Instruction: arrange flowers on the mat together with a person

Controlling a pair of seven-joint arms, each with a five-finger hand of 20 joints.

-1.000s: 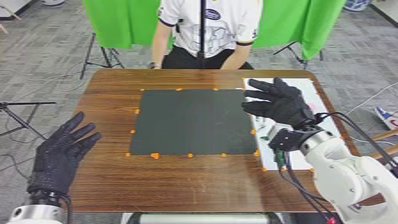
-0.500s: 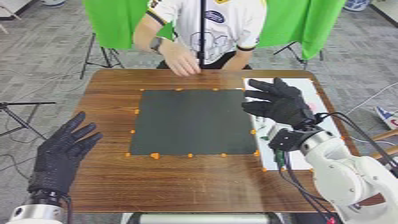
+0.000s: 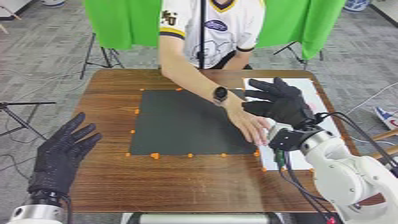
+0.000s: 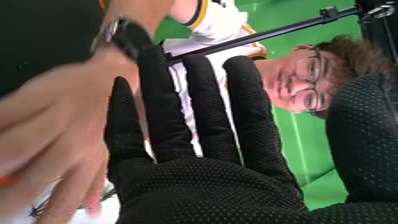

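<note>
Now my right hand [image 3: 278,104] hung spread above the white sheet [image 3: 304,86], ready, I judged, for the flowers [image 3: 312,106] seemingly lying there, while the person's hand [image 3: 250,124] stretched over the mat [image 3: 182,125] to the sheet's edge, likely picking, and my spread left hand [image 3: 60,154] gave room!

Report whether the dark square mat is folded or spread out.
Spread: the dark grey square mat lies flat on the brown wooden table, with orange marks along its straight edges.
</note>
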